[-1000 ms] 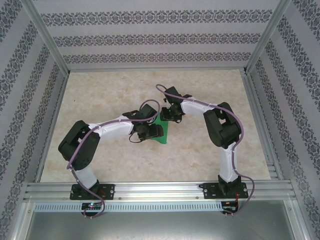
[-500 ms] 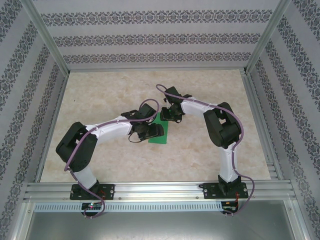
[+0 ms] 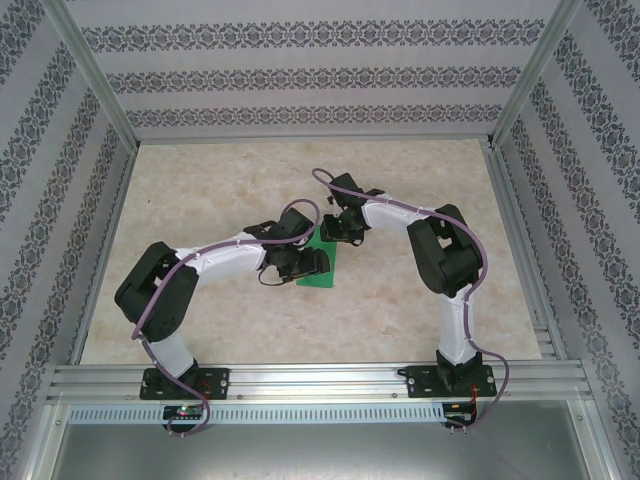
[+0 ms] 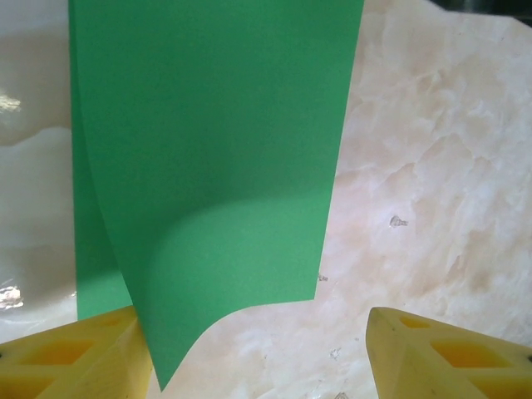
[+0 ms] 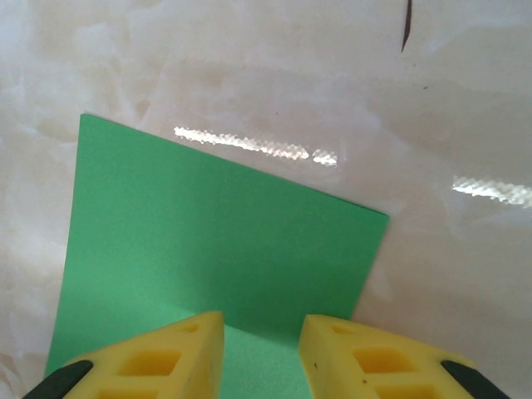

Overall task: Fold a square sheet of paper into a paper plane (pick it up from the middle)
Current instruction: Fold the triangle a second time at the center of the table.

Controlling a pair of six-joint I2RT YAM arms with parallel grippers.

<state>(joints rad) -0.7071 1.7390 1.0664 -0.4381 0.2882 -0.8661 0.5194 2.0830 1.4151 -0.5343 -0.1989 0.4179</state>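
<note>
1. The square sheet of paper (image 5: 216, 224) lies under the right gripper (image 5: 262, 320), whose jaws are narrowly parted and grip nothing: the sheet may slide.
2. Opposite the right gripper, the left gripper (image 4: 249, 332) gapes wide beside the curled flap (image 4: 216, 274): the flap could spring back flat.

The middle of the tabletop (image 3: 300, 330) is blocked by the left gripper (image 3: 306, 263) and the right gripper (image 3: 345, 228), set close together over the square sheet of paper (image 3: 322, 275). Bare marble is left along the far edge, at both far corners and along the near edge between the arm bases. Three sides are closed off by patterned walls (image 3: 300, 75).
</note>
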